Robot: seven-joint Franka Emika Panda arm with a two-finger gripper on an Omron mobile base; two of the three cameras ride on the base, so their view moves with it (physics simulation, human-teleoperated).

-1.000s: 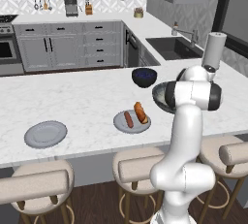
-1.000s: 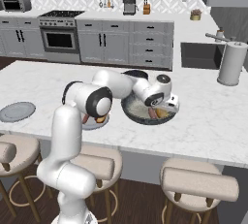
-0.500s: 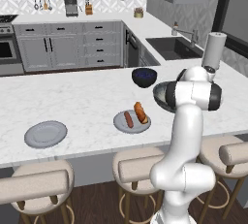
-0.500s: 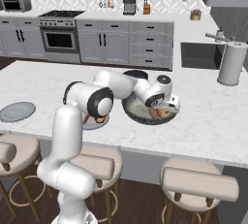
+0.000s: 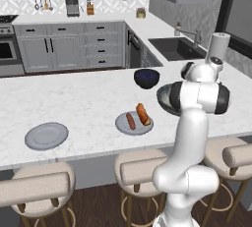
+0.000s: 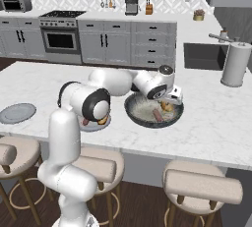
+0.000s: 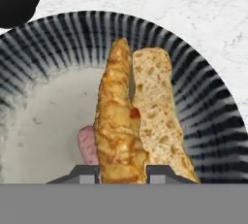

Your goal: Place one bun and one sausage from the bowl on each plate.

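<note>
Gripping the bun [image 7: 121, 121], the gripper [image 7: 123, 172] is closed on its near end inside the bowl [image 7: 203, 92]; the bun stretches straight ahead of the fingertips, with the sausage [image 7: 87, 145] lying just beside it on the pale floor; picking up the second bun looks like the step in hand; next it likely needs lifting clear of the rim and carrying to the empty plate [image 5: 46, 135]; the other plate [image 5: 134, 122] is already served.
</note>
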